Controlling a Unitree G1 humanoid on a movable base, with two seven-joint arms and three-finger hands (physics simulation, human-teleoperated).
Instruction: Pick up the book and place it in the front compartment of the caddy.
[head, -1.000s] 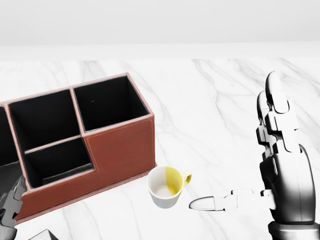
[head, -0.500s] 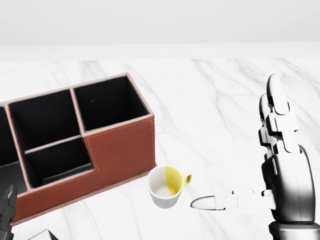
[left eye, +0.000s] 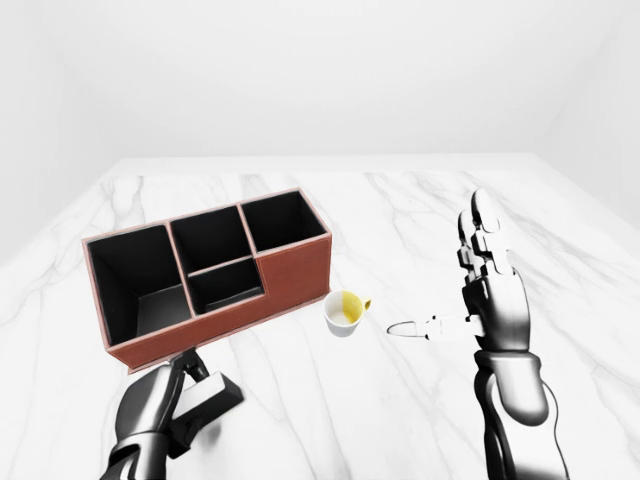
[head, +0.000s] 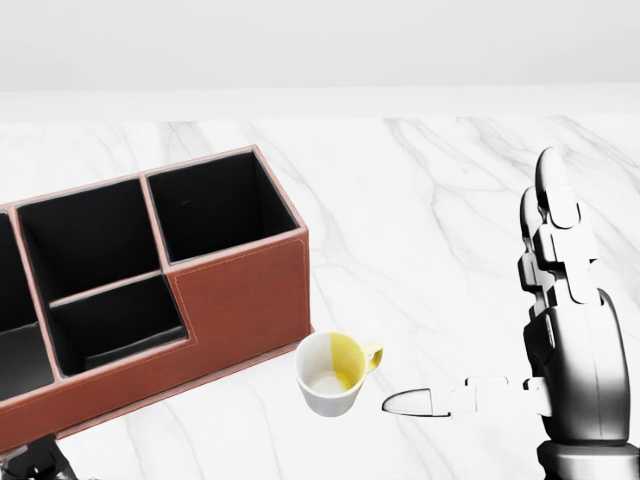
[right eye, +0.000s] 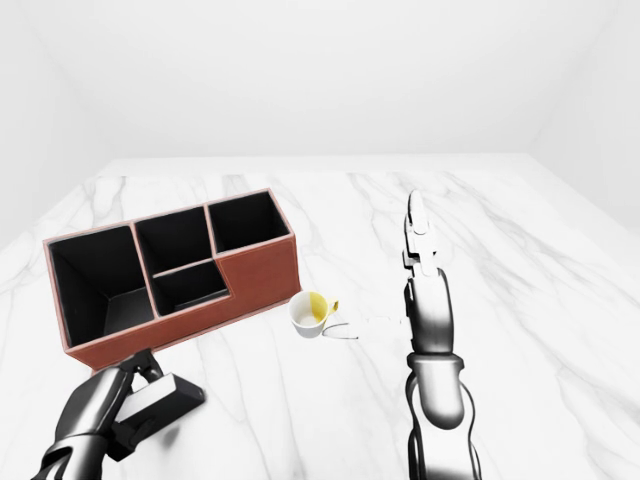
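Our left hand (left eye: 165, 405) was clamped on the dark book (left eye: 207, 398), right hand (left eye: 490, 290) spread apart; we should lift it level toward the caddy (left eye: 205, 270).

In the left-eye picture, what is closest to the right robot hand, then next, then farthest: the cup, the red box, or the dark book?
From the right robot hand:
1. Cup, just left of its thumb.
2. Red box, the caddy, farther left past the cup.
3. Dark book, low at the bottom left, in the left robot hand.
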